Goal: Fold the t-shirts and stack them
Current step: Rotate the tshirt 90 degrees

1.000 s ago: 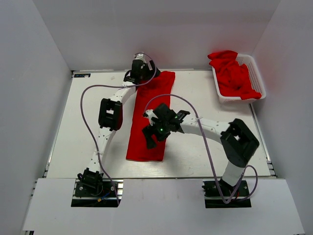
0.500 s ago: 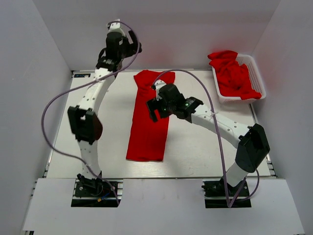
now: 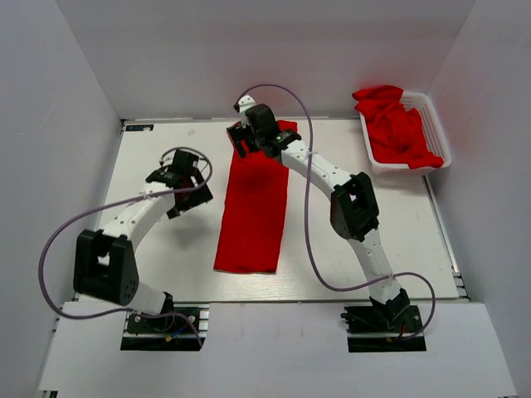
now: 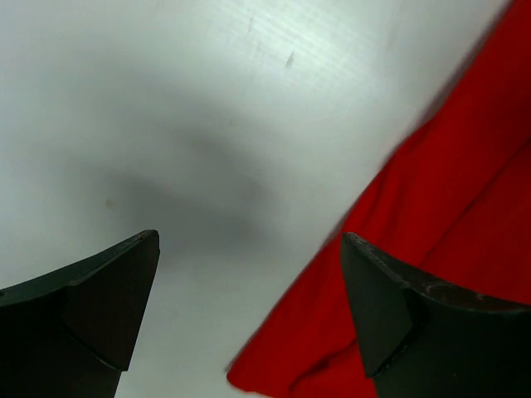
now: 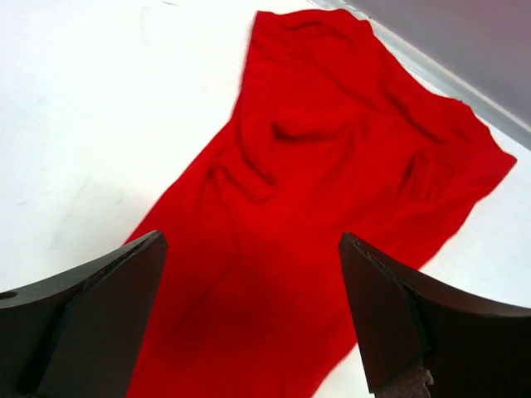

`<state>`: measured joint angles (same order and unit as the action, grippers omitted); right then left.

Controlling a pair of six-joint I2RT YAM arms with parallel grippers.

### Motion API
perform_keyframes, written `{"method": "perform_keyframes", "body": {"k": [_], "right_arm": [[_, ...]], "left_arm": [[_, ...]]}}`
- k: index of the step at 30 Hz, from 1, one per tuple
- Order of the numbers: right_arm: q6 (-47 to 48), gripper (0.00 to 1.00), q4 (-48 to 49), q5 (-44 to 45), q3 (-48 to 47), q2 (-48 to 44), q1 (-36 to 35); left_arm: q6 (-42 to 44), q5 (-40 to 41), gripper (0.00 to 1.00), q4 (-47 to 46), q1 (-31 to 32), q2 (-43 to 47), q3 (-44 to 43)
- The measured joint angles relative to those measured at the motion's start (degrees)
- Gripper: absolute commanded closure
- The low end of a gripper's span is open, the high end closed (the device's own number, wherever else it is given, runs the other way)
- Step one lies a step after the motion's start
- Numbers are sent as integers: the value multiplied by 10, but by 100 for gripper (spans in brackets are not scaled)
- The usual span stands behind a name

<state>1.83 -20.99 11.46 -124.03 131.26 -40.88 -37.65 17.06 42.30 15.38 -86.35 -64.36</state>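
A red t-shirt, folded into a long narrow strip, lies flat down the middle of the white table, its far end lightly creased. More red t-shirts sit heaped in the white lattice basket at the far right corner, spilling over its rim. The right gripper hovers over the strip's far end, jaws spread wide and holding nothing. The left gripper hangs over bare table just beside the strip's left edge, likewise wide open and empty.
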Motion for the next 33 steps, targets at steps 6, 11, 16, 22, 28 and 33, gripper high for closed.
{"method": "perform_keyframes", "body": {"k": [6,11,16,22,28,33], "right_arm": [[39,10,88,12,-4,59,9],[62,10,178,2,-16,98,10],[65,10,234,-10,-42,146,10],[78,10,281,-22,-68,201,11],[106,10,302,-28,-75,236,14],[110,10,303,-3,-75,242,20]], "left_arm": [[-30,-56,0,10,0,118,106],[-33,-79,0,11,0,144,139],[-22,-96,0,12,0,136,143],[4,-127,0,2,0,131,153],[18,-146,0,-3,0,129,164],[21,-147,0,-3,0,129,164]]}}
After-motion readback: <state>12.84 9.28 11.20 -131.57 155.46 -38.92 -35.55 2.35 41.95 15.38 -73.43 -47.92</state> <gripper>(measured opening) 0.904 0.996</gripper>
